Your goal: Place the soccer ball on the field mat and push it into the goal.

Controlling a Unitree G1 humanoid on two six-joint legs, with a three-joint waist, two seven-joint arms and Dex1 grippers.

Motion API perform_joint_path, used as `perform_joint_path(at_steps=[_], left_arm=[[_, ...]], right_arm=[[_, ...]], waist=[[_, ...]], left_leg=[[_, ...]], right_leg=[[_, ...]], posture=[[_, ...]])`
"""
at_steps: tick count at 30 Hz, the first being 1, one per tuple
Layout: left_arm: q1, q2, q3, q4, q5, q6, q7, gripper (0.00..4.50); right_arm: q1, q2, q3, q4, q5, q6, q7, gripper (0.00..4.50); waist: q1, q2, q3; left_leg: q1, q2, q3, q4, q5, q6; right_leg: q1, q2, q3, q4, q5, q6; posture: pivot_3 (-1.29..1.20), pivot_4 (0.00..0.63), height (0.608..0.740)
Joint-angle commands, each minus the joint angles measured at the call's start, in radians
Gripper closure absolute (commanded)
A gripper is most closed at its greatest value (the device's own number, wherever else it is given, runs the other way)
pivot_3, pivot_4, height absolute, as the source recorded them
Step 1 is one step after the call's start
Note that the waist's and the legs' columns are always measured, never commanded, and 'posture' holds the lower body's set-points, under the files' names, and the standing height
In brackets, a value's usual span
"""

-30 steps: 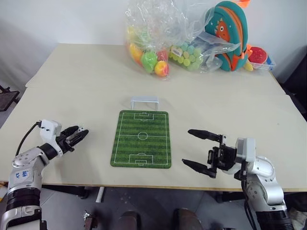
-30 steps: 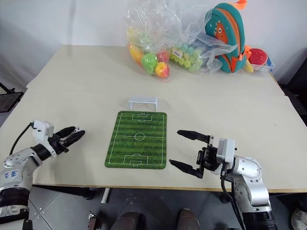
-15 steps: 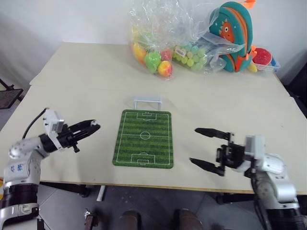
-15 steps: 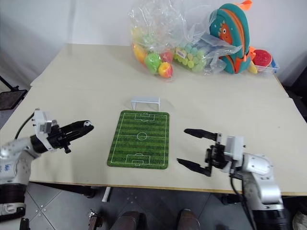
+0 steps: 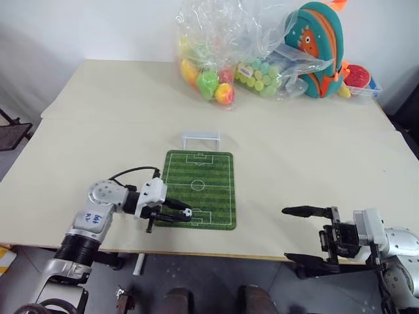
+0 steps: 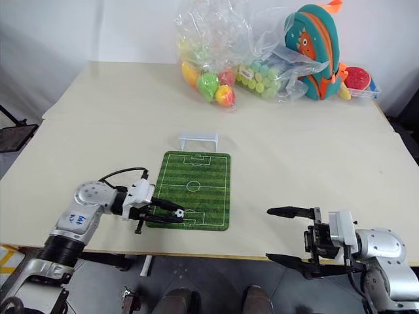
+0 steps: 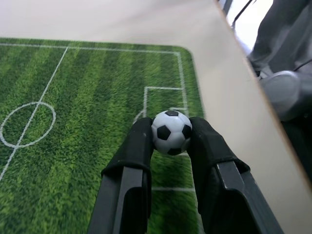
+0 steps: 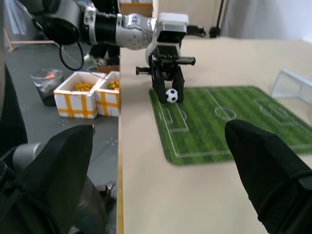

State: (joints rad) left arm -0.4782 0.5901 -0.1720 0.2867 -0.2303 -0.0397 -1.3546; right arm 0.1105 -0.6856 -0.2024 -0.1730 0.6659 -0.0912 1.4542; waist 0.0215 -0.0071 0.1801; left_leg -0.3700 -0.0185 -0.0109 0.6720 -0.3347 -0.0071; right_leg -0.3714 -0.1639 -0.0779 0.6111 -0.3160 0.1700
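On the desk in front of you lies the field mat, with the goal just past its far end. Your right tool hangs at the near desk edge, well to the mat's right, fingers spread wide. Your left tool is clamped on the soccer ball, held over the mat's near penalty area at its near left corner.

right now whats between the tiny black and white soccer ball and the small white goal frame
Only bare green striped field mat: the soccer ball, pinched by the left gripper over the near end, faces the goal at the far end, as the left eye view shows.
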Motion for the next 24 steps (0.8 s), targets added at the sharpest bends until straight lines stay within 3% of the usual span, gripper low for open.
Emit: perform_joint_path(at_steps=[1, 11, 13, 19, 24], left_arm=[[-0.022, -0.015, -0.01, 0.022, 0.024, -0.029, 0.014, 3.63], [-0.036, -0.058, -0.035, 0.079, 0.041, -0.067, 0.002, 3.63], [-0.03, -0.059, -0.029, 0.073, 0.029, -0.055, -0.002, 2.91], [-0.033, -0.072, -0.014, 0.089, 0.035, -0.106, 0.017, 1.33], [-0.039, -0.072, -0.005, 0.079, 0.016, -0.121, 0.007, 1.33]], right_arm=[[0.006, 0.016, -0.019, -0.011, -0.003, -0.027, -0.017, 0.0], [0.0, 0.042, 0.011, -0.077, -0.009, -0.005, -0.084, 0.0], [0.002, 0.042, 0.013, -0.082, -0.009, -0.003, -0.091, 0.0], [0.0, 0.046, 0.028, -0.094, -0.01, 0.005, -0.113, 0.0], [-0.008, 0.052, 0.048, -0.101, -0.012, 0.013, -0.127, 0.0]], waist=[[0.0, 0.0, 0.0], [0.003, 0.0, 0.0], [0.002, 0.0, 0.0], [0.004, 0.0, 0.0], [0.003, 0.0, 0.0]], left_leg=[[0.0, 0.0, 0.0, 0.001, 0.0, 0.0], [0.0, 0.0, -0.001, 0.003, 0.0, 0.0], [0.0, 0.0, -0.001, 0.003, 0.0, 0.0], [0.0, 0.0, -0.002, 0.005, 0.0, 0.001], [0.0, 0.0, -0.003, 0.006, 0.0, 0.001]], right_leg=[[0.0, 0.0, 0.0, 0.0, 0.0, 0.0], [0.002, 0.0, 0.0, 0.0, 0.0, 0.001], [0.002, 0.0, 0.0, 0.0, 0.0, 0.001], [0.003, 0.0, -0.001, 0.0, 0.001, 0.001], [0.004, 0.0, -0.002, 0.0, 0.001, 0.001]], posture=[[0.0, 0.15, 0.74], [0.0, 0.15, 0.74], [0.0, 0.15, 0.74], [0.0, 0.15, 0.74], [0.0, 0.15, 0.74]])
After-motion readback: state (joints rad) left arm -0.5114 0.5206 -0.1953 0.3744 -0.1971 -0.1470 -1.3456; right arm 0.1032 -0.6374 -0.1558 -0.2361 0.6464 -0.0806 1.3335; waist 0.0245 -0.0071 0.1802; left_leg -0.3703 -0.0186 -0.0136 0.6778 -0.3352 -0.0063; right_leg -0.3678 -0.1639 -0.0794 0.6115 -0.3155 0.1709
